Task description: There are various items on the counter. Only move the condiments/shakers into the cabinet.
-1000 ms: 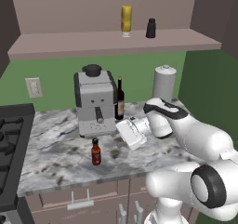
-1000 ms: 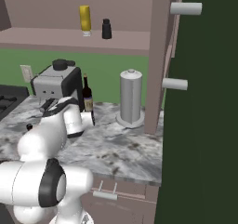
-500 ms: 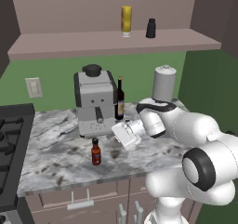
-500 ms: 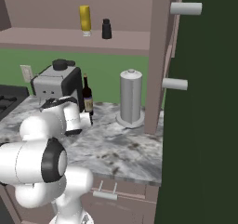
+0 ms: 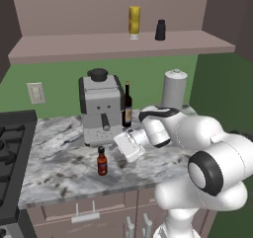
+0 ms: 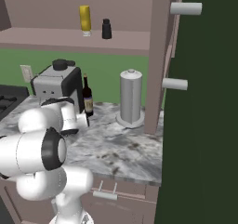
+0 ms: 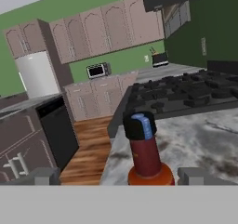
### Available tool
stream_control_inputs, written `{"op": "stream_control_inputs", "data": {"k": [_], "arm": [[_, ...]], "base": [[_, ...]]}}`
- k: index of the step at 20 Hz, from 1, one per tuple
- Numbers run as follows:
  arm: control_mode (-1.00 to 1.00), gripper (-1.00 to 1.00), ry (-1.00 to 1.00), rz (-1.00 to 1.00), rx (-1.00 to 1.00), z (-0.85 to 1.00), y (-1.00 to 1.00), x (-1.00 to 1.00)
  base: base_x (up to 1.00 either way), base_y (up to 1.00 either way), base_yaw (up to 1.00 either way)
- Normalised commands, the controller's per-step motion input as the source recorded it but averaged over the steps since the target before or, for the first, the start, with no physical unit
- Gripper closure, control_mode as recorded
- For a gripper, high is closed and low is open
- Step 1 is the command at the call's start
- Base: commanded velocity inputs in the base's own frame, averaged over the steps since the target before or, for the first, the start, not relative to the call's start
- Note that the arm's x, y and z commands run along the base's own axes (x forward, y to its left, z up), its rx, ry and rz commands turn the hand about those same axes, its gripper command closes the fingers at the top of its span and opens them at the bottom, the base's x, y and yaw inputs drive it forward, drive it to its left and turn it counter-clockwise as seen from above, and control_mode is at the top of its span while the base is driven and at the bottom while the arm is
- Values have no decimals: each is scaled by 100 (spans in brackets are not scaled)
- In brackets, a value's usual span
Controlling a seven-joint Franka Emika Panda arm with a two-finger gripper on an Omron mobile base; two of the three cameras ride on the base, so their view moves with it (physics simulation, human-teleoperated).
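Marbled counter (image 5: 64,163) | red sauce bottle (image 7: 146,151) upright; pincer (image 7: 116,175) wide apart, flanking it

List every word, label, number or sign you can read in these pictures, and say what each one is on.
No readable text anywhere.
wine bottle: pale label, too small and blurred to read.
red sauce bottle: no lettering visible.
yellow bottle and black shaker on the cabinet shelf: plain.
coffee machine: no markings.

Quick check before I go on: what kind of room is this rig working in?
A home kitchen, by the look of it: a marbled counter with a coffee machine, a black stove top beside it, and a wall cabinet holding a yellow bottle and black shaker.
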Motion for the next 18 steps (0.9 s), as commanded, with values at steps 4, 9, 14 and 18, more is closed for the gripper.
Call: {"op": "stream_control_inputs", "data": {"k": [4,9,14,18], "arm": [[-100,-100,-3,1,0,-12,13,4],[-100,-100,0,0,0,-2,13,11],[-100,-100,0,0,0,0,4,14],[-100,-100,0,0,0,-2,0,11]], "base": [[0,0,0],[0,0,0],[0,0,0],[0,0,0]]}}
